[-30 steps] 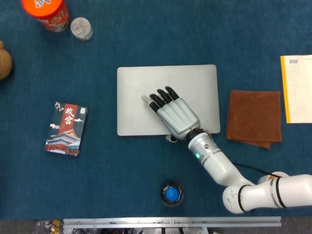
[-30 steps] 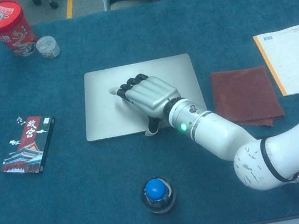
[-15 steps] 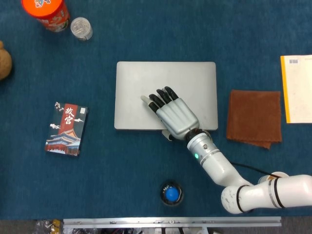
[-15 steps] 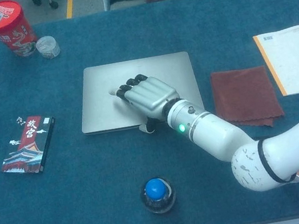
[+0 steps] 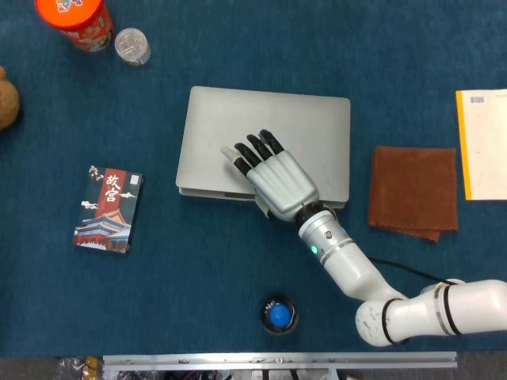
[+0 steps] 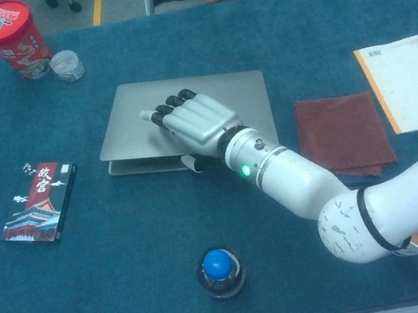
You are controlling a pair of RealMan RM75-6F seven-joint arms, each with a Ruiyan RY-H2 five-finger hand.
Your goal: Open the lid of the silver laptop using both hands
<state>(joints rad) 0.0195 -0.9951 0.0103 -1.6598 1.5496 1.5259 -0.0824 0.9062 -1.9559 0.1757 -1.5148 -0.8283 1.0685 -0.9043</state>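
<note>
The silver laptop (image 5: 305, 127) (image 6: 226, 92) lies in the middle of the blue table, its lid raised a little at the near edge, with a thin gap showing above the base. My right hand (image 5: 273, 176) (image 6: 197, 124) grips that near edge. Its fingers (image 5: 252, 150) lie spread flat on top of the lid, and the thumb (image 6: 191, 162) hooks under the lid's front edge. My left hand is in neither view.
A red cup (image 5: 75, 20) and a small clear jar (image 5: 132, 45) stand far left. A printed box (image 5: 108, 210) lies left of the laptop, a brown cloth (image 5: 412, 190) and a yellow-edged booklet (image 5: 482, 142) right. A blue-capped object (image 5: 278, 314) sits near the front edge.
The lid's near edge has risen off the base, opening a gap. My right hand rose with it, thumb under the edge. The laptop also shifted slightly left.
</note>
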